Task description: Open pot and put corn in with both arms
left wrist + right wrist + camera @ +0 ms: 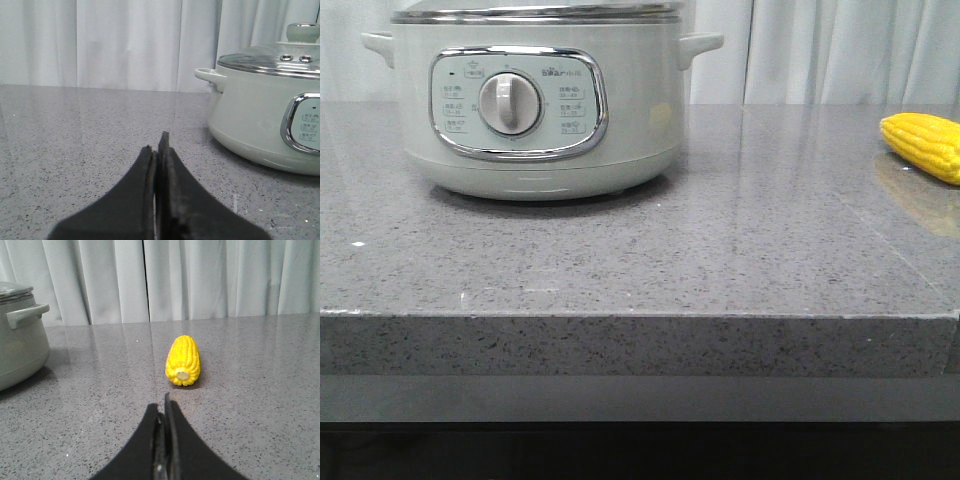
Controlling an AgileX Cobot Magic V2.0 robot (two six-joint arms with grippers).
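Note:
The pale grey-green pot (535, 110) stands at the back left of the counter, lid on, white dial facing me. It also shows in the left wrist view (265, 115), with its lid knob (303, 32) on top, and in the right wrist view (17, 335). The yellow corn (925, 143) lies at the right edge of the counter. In the right wrist view the corn (183, 360) lies end-on just ahead of my right gripper (163, 404), which is shut and empty. My left gripper (156, 145) is shut and empty, low over the counter, left of the pot.
The grey speckled stone counter (720, 250) has its front edge close to me. White curtains (200, 280) hang behind the counter. Neither arm shows in the front view.

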